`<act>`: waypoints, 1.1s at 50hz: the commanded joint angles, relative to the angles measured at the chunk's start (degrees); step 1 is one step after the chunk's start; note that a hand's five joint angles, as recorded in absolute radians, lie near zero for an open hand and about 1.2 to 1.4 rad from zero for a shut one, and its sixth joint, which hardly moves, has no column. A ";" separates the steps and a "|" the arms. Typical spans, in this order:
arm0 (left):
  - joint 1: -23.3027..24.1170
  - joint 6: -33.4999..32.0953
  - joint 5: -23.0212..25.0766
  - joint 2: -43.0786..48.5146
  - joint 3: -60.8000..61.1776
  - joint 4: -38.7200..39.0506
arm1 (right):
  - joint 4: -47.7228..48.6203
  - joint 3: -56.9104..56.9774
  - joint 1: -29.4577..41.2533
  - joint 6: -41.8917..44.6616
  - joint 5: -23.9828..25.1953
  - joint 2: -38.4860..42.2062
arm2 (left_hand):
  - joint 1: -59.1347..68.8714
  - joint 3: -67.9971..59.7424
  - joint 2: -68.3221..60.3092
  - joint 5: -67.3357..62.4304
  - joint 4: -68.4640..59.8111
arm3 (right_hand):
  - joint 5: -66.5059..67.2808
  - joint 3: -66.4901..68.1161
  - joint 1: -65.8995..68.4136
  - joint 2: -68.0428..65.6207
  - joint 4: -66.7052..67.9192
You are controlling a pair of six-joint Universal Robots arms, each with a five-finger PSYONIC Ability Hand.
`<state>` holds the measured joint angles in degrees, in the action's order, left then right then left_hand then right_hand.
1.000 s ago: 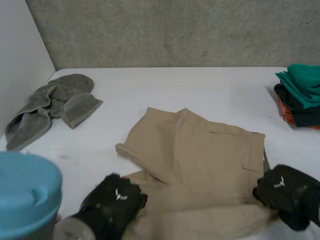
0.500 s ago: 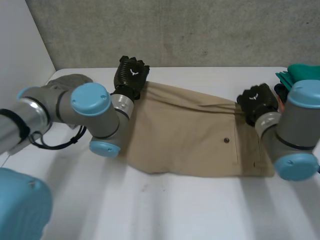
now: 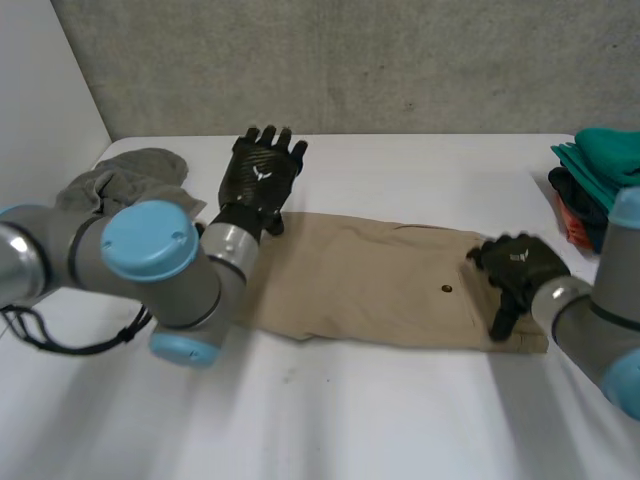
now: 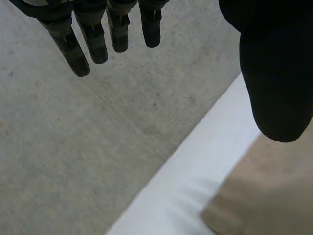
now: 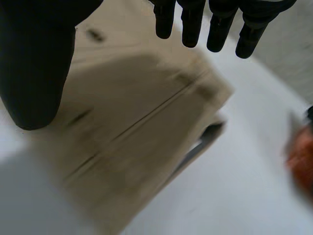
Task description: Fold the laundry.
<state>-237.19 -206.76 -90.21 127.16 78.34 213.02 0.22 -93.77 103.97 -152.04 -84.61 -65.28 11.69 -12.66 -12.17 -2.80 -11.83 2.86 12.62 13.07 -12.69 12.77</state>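
At the table's (image 3: 380,420) far left corner the grey towel (image 3: 130,175) lies crumpled and untouched, as it did a second ago. Next to it the left hand (image 3: 262,170) has let go: half a second ago it was down at the far edge of the shorts (image 3: 370,285), and now it is lifted clear above their far left corner. Its fingers are straight and spread and its thumb stands apart, with nothing in them; its wrist view shows only that corner of tan cloth below the thumb. The shorts have changed most. A second ago they lay spread toward the near edge; now they lie as one flat, narrower band across the middle of the table, their leg end to the left and their waistband to the right. The right hand (image 3: 515,268) has drawn back from the far edge and now hangs over the waistband end. Its fingers are loose and uncurled in its wrist view, and they grip no cloth. At the right edge the pile (image 3: 600,180) of folded clothes sits where it was. I judge that the lengthwise fold is laid and released, so a crosswise fold probably comes next, and then the towel.
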 commanded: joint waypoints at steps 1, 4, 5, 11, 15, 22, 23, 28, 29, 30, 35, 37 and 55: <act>0.15 5.84 -0.23 -4.46 7.87 -0.50 | 6.10 -5.81 -3.42 -0.10 2.70 0.67 | -1.69 2.66 2.17 2.80 1.83 | 34.27 34.51 34.06 -34.44 34.36; 0.33 6.46 -0.23 -5.69 8.75 -0.59 | 10.92 -6.07 -4.30 0.86 1.30 0.59 | -1.69 2.66 2.17 2.80 1.83 | 67.14 67.38 66.93 -67.31 67.23; 0.33 6.54 -0.23 -6.13 9.02 -0.67 | 11.81 -6.16 -4.83 1.47 0.60 0.24 | -1.69 2.66 2.17 2.80 1.83 | 67.14 67.38 66.93 -67.31 67.23; 0.33 7.33 -0.23 -11.93 11.74 -1.11 | 12.52 -8.96 -8.34 19.00 -3.53 -5.89 | -1.69 2.66 2.17 2.80 1.83 | 67.14 67.38 66.93 -67.31 67.23; 0.15 9.18 -0.23 -15.36 13.23 -1.11 | 13.57 -9.24 -8.44 28.43 -3.98 -8.20 | -1.69 2.66 2.17 2.80 1.83 | 67.14 67.38 66.93 -67.31 67.23; -0.55 12.34 -0.32 -17.82 15.17 -1.20 | 19.54 -3.62 7.36 30.84 -1.79 -8.38 | -1.69 2.66 2.17 2.80 1.83 | 67.14 67.38 66.93 -67.31 67.23; -0.73 12.52 -0.49 -17.91 15.43 -1.20 | 21.90 -2.65 11.74 31.01 -0.30 -7.33 | -1.69 2.66 2.17 2.80 1.83 | 67.14 67.38 66.93 -67.31 67.23; -1.17 12.70 -2.07 -18.09 16.84 -1.38 | 26.58 -1.33 21.08 31.98 7.34 0.84 | -1.69 2.66 2.17 2.80 1.83 | 67.14 67.38 66.93 -67.31 67.23; -1.17 12.70 -2.51 -18.09 17.01 -1.38 | 26.93 -1.07 22.14 32.33 8.66 2.07 | -1.69 2.66 2.17 2.80 1.83 | 67.14 67.38 66.93 -67.31 67.23; -1.25 12.70 -2.77 -18.09 17.10 -1.38 | 27.20 -0.71 23.20 32.77 9.89 3.47 | -1.69 2.66 2.17 2.80 1.83 | 67.14 67.38 66.93 -67.31 67.23; -1.17 12.87 -3.39 -18.09 17.19 -1.38 | 27.11 2.54 26.81 38.04 12.63 10.60 | -1.69 2.66 2.17 2.80 1.83 | 17.16 17.40 16.95 -17.33 17.25; -1.17 12.87 -3.57 -18.09 16.75 -1.38 | 27.99 2.02 27.16 37.96 12.20 10.00 | -1.69 2.66 2.17 2.80 1.83 | 2.03 2.27 1.82 -2.20 2.11; 6.02 15.59 -2.87 -8.27 -2.82 -13.13 | 13.42 -1.77 9.50 -15.31 6.92 -11.37 | -1.69 2.66 2.17 2.80 1.83 | -2.86 -2.62 -3.07 2.69 -2.77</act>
<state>-236.37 -193.26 -94.28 111.88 84.27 207.45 23.52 -97.77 121.10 -159.68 -77.20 -74.97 11.69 -12.66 -12.13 -2.80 -11.84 3.02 12.35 12.79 -12.34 12.46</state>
